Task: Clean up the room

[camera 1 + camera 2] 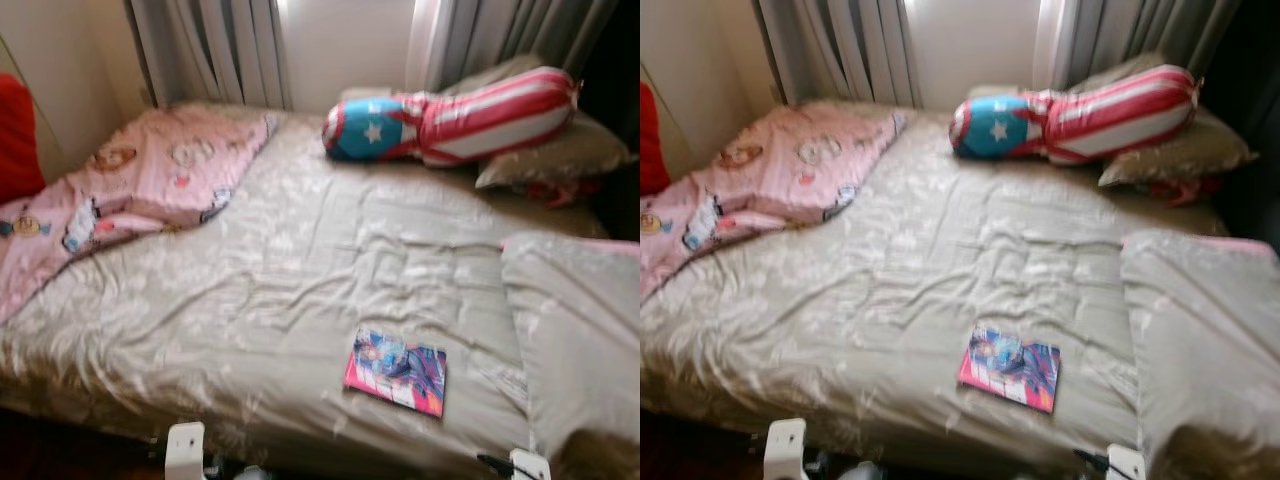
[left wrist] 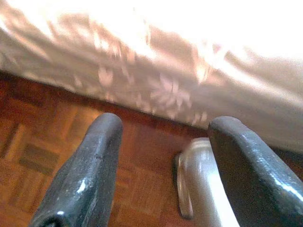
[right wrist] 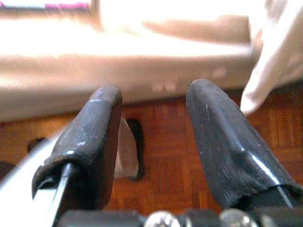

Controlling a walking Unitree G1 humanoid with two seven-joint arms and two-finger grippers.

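Beige bedspread [image 1: 300, 270] carries a stray magazine [image 1: 396, 371] near its front edge | left gripper [image 2: 163, 142], right gripper [image 3: 154, 123] hang low, fingers apart, empty | I judge magazine goes first.

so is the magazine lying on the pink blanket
No, the magazine lies on the beige bed cover near the bed's front edge, well apart from the pink blanket bunched at the far left.

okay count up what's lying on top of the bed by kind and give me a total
Book: 1
Pink cartoon blanket: 1
Star-and-stripes bolster: 1
Beige pillows: 2
Folded beige cover: 1
Total: 6
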